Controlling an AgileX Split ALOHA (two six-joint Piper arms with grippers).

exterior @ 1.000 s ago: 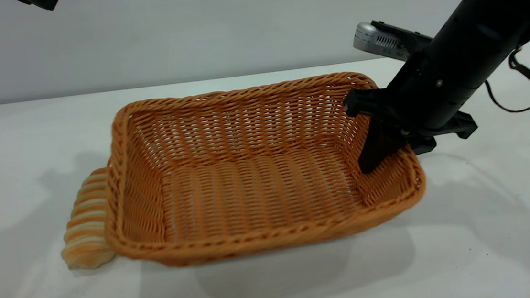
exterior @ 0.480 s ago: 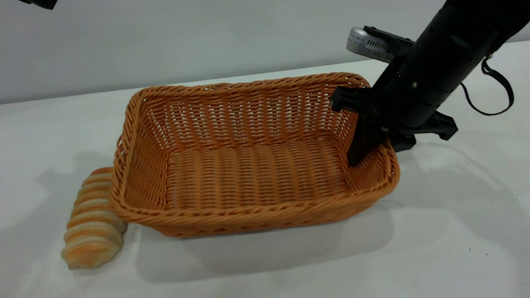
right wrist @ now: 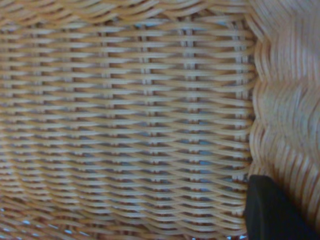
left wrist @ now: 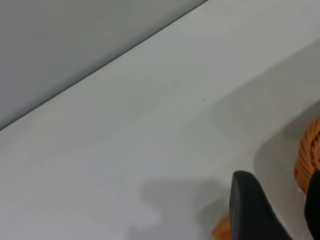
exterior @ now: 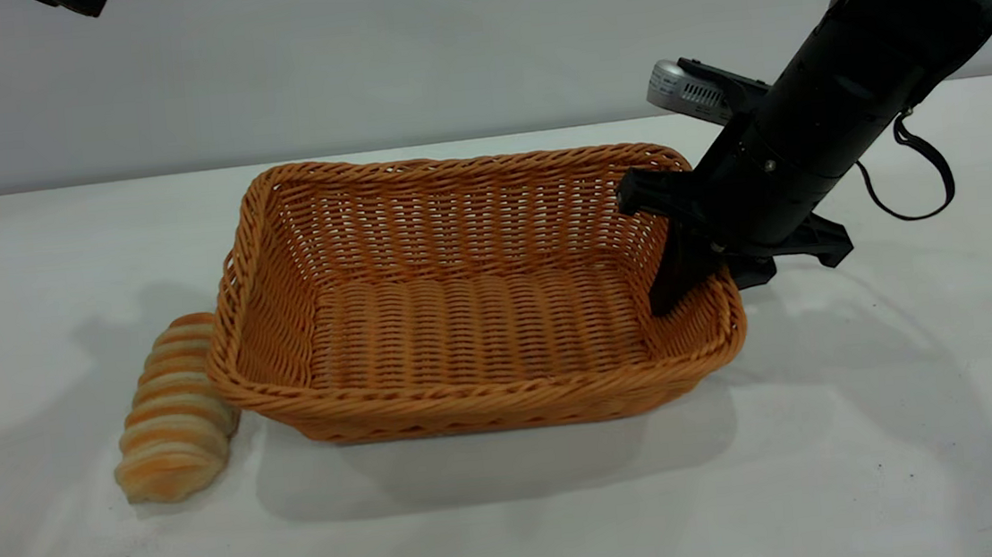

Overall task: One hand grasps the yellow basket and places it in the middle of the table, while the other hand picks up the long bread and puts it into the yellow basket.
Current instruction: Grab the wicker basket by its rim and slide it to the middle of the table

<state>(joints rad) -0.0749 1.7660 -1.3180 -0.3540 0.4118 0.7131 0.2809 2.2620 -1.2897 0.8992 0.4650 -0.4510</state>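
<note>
Exterior view: basket (exterior: 470, 294) flat on the worktop (exterior: 880, 460), near its middle, open side up. Bread (exterior: 173, 407) on the worktop at the basket's 9 o'clock, touching the outside of that end wall. Right gripper (exterior: 707, 273) at the basket's 3 o'clock end, astride the rim; one of its fingers (exterior: 678, 273) inside against the wall, the other outside, closed on the basket wall. Left gripper (exterior: 72, 1) at 11 o'clock, high above the worktop, only a dark tip in view.

Left wrist view: bare worktop (left wrist: 150, 130), one dark finger (left wrist: 252, 207) at 5 o'clock, a second at the edge, a gap between them, nothing held. Bit of basket (left wrist: 310, 160) beyond.

Right wrist view: close weave of the basket (right wrist: 130, 120) filling the picture, one dark finger (right wrist: 272, 210) at 5 o'clock against it.
</note>
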